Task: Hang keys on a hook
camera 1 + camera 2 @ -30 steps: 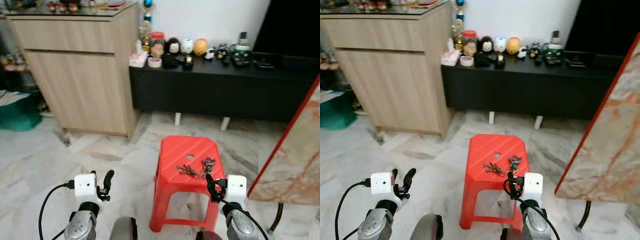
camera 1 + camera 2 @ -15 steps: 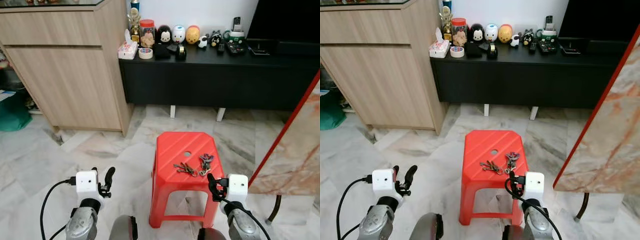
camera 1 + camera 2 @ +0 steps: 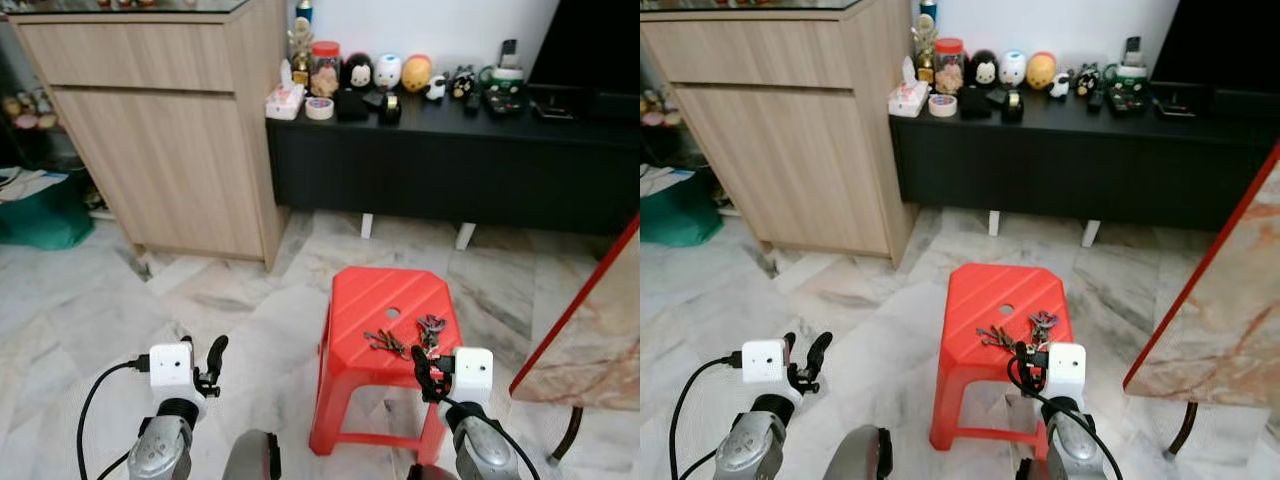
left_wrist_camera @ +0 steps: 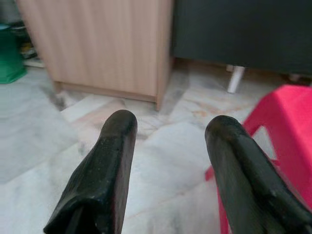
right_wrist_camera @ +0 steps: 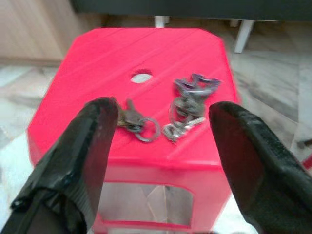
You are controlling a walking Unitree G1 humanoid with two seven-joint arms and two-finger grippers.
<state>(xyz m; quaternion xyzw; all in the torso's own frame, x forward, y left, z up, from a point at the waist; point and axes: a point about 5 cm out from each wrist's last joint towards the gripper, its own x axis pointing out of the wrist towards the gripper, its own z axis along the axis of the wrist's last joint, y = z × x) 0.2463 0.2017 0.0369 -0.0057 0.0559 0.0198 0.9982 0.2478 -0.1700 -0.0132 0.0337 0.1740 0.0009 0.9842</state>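
Two bunches of keys (image 5: 168,117) lie side by side on a red stool (image 3: 385,300), set out within reach on its flat top. The right end effector (image 5: 163,161) hovers just short of the stool's near edge, fingers (image 5: 87,146) spread wide and aimed at the keys, apparently lining up a pickup. The left end effector (image 4: 168,161), also spread, is held low over the marble floor (image 3: 200,310).
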